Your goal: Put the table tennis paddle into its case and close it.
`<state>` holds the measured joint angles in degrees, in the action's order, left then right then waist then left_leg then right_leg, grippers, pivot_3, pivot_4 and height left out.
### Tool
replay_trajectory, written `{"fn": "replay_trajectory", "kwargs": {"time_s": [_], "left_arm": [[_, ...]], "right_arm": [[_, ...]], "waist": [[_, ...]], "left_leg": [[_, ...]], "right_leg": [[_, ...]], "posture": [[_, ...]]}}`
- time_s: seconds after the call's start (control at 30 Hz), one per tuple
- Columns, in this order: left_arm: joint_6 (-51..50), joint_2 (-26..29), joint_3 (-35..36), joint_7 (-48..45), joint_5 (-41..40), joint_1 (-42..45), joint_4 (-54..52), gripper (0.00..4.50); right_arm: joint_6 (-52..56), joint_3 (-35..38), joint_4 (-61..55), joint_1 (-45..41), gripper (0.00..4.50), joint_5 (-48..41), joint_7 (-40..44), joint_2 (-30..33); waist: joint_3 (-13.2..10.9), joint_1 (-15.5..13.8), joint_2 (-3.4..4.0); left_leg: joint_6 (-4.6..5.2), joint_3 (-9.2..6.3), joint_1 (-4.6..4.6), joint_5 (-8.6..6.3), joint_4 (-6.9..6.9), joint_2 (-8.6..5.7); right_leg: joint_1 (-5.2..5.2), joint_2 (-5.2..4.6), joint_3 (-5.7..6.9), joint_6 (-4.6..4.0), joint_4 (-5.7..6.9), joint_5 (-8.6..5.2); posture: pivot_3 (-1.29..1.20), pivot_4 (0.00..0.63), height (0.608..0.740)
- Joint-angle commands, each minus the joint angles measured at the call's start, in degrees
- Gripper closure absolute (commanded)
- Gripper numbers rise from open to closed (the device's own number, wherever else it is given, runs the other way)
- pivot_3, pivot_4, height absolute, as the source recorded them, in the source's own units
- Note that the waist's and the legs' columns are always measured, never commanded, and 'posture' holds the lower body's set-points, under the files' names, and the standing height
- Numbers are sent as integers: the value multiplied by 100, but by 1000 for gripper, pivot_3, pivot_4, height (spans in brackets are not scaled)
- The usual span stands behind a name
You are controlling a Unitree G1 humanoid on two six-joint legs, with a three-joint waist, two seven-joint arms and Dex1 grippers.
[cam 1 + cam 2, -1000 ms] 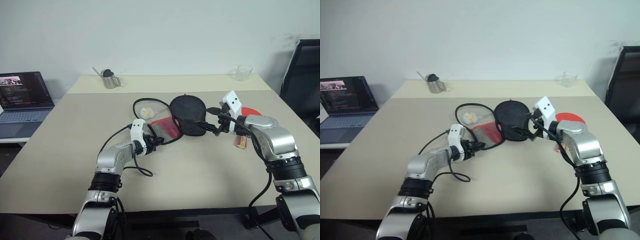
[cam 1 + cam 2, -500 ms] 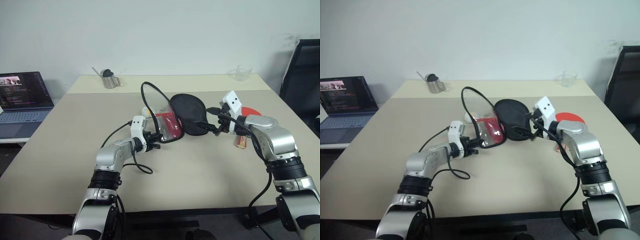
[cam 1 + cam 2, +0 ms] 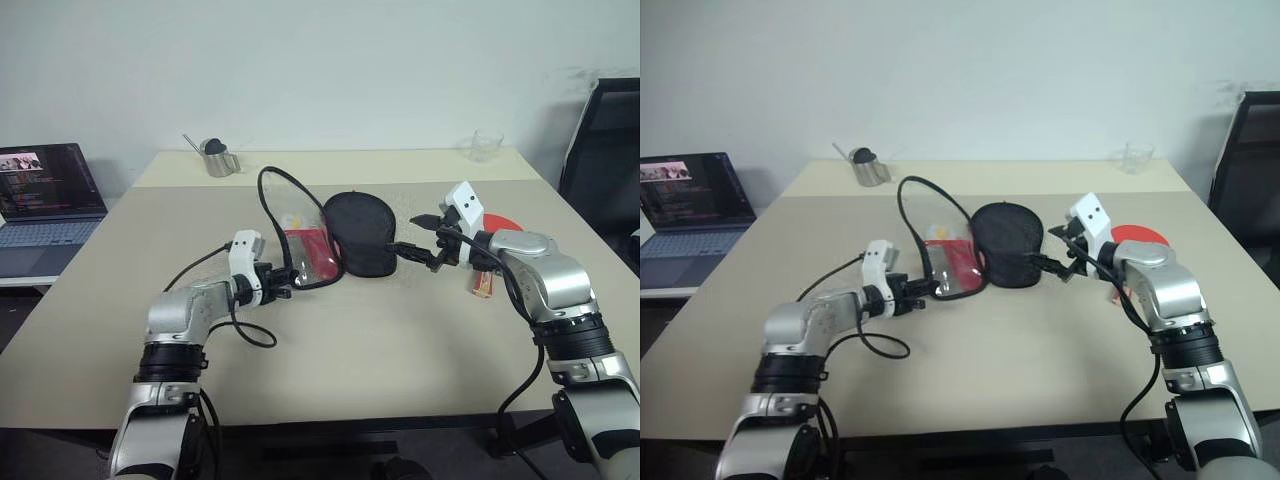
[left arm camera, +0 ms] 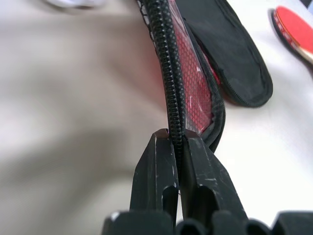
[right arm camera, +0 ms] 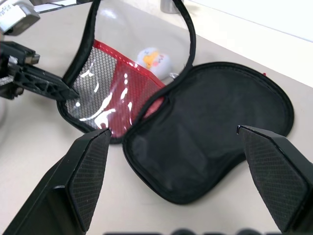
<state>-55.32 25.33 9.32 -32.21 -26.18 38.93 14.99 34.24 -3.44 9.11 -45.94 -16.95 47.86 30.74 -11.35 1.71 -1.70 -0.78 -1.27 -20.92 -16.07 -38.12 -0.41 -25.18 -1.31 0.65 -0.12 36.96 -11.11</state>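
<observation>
Two grippers: our left gripper (image 4: 177,139) pinches the case (image 3: 362,232) rim mid-desk; our right gripper (image 3: 418,244) gapes beside it.

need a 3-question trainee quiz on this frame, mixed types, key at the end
1. True or false: the left claw is shut on the case's zipper edge.
2. Where is the table tennis paddle? A) inside the case B) on the table behind the right arm C) in the right claw
3. Fill in: the right claw's fingers are ____.

Key: 1 true; 2 B; 3 open
</observation>
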Motion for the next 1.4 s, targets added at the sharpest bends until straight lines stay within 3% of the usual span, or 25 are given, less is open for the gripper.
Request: {"fn": "replay_trajectory", "kwargs": {"time_s": [0.03, 0.27, 0.4, 0.63, 0.77, 0.93, 1.03, 1.2, 1.4], "left_arm": [[-31, 153, 164, -69, -122, 20, -234, 4473], [-48, 116, 182, 76, -170, 32, -239, 4473], [-147, 65, 114, 80, -196, 11, -302, 3379], [23, 271, 159, 251, 47, -22, -363, 869], [184, 733, 365, -133, -162, -204, -1005, 869], [668, 1897, 450, -1351, -326, -1057, -1887, 869], [848, 2210, 771, -1782, -599, -1328, -2118, 869], [751, 2061, 708, -2021, -1163, -1366, -2810, 869], [374, 1222, -106, -1470, -1528, -1126, -3680, 869]], "right_arm": [[-69, 89, -132, -63, 0, -27, 55, 40], [-89, 73, -61, -87, 0, 15, 63, 19], [-102, 73, -28, -107, 0, 33, 50, 9], [-82, 165, 28, -123, 0, 33, 62, 114], [260, 531, 480, -367, 0, 160, -585, 263], [913, 871, 1397, -758, 0, 516, -1928, 200], [1270, 1102, 1697, -900, 0, 611, -2626, 22], [1684, 1138, 1970, -949, 0, 857, -3401, -251], [1750, 1275, 1824, -805, 0, 1074, -4190, -467]], "waist": [[0, -2, 0], [0, -4, 0], [0, -4, 0], [0, 0, 0], [-1, -3, -2], [-1, 18, -2], [-1, 8, -2], [0, -3, -3], [1, -11, -5]], "left_leg": [[0, 0, 0, 0, 0, 0], [0, 0, 0, 0, 0, 0], [0, 0, 0, 0, 0, 0], [0, 0, 0, 0, 0, 1], [-1, 1, -2, 0, 2, 1], [-2, 10, 0, 0, 15, 6], [-1, 7, 1, 0, 15, 5], [0, 7, -4, 0, 12, 1], [1, 7, -13, 0, 9, -5]], "right_leg": [[0, 0, 0, 0, 0, 0], [0, -1, 0, 0, 0, 0], [0, -2, 0, 0, 0, 0], [0, -2, -1, 0, 0, 0], [-4, -3, -2, 0, 0, 0], [-10, -4, -11, -6, -3, -2], [-10, -4, -6, -10, -2, -5], [-8, -2, -4, -8, -3, -6], [-6, -2, -7, -1, -11, -2]], "posture": [[0, 150, 740], [0, 150, 740], [0, 150, 740], [0, 150, 740], [0, 150, 740], [0, 150, 740], [0, 150, 740], [0, 150, 740], [0, 150, 740]]}}
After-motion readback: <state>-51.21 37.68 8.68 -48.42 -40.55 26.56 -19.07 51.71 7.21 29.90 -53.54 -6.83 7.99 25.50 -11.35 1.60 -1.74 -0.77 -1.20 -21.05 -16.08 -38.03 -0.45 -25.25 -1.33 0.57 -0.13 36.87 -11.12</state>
